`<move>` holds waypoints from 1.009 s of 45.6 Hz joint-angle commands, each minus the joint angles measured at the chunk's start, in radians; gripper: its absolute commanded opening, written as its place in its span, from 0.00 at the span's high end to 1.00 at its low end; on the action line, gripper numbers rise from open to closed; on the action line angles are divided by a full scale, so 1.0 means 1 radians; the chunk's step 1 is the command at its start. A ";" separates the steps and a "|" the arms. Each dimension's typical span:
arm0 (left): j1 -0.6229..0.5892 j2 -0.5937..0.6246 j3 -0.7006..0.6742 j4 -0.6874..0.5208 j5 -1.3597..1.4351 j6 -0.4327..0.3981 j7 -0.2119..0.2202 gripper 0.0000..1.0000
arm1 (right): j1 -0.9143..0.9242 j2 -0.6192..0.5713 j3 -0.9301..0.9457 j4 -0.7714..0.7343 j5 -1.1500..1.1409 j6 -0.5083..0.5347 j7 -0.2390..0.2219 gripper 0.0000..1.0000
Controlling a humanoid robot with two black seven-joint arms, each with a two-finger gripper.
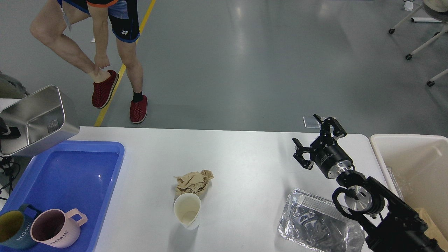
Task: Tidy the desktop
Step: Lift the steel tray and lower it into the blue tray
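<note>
My right gripper (316,140) hovers over the desktop (245,161), fingers apart (nothing held); my left gripper (8,133) holds a steel pan (35,120).

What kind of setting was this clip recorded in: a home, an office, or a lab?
Most likely a lab or workshop test area. The grey floor carries a yellow floor line, wheeled stands sit nearby, and the white desktop is staged with a blue tray and a beige bin.

"HOME" on pink mug (56,229) & teal mug (14,231).
</note>
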 commanded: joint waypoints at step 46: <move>0.159 -0.853 0.133 0.982 -0.006 0.233 0.003 0.95 | -0.020 0.000 0.001 0.000 0.000 0.002 0.000 0.00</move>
